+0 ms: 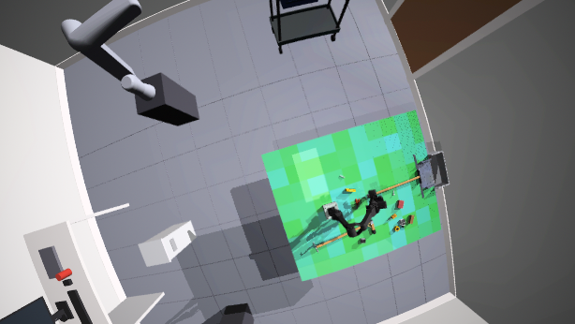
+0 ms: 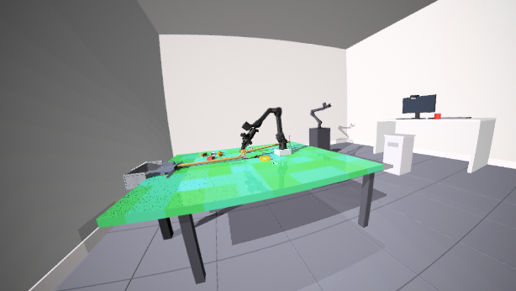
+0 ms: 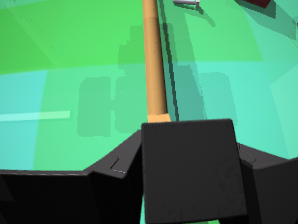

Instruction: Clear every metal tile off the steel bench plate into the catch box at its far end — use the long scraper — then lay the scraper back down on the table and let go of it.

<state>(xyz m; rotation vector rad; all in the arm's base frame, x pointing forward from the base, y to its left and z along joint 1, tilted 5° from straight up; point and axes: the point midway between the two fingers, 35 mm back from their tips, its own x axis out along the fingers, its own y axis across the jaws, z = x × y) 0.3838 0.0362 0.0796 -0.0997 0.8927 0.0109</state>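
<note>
Across the room stood the wide green table [image 1: 323, 267] [image 2: 294, 178] [image 3: 95, 35], patched in several shades, with a white desk [image 2: 487, 126] well apart from it. From where I stood, the long scraper [image 1: 398, 184] [image 2: 206, 161] [image 3: 154, 60] reached over the surface, its wooden handle leading from the fingers to the steel plate at the table's edge. A second pole [image 1: 334, 239] [image 2: 269, 147] ran behind the black arm [image 1: 352, 230] [image 2: 277, 110], which rose from a pale base, bent at a high elbow and came down over the scraper.

The catch box [image 1: 446, 175] [image 2: 134, 182], grey and open-topped, sat at the plate's far end, by the wall. Just before it was the dark plate [image 1: 426, 173] [image 2: 161, 169]; at that size I could not tell how many tiles were on it. The fingers [image 1: 373, 193] [image 2: 243, 150] were pinching the scraper's handle, though the black block on the wrist hid the very grip.

A yellow block [image 1: 350, 190] [image 2: 265, 158] lay near the arm's base, and a red block [image 1: 400, 204] [image 2: 211, 158] lay on the other side of the scraper. Smallest of all, a pale bolt [image 1: 393, 193] [image 3: 186, 2] lay near the handle, apart from it.
</note>
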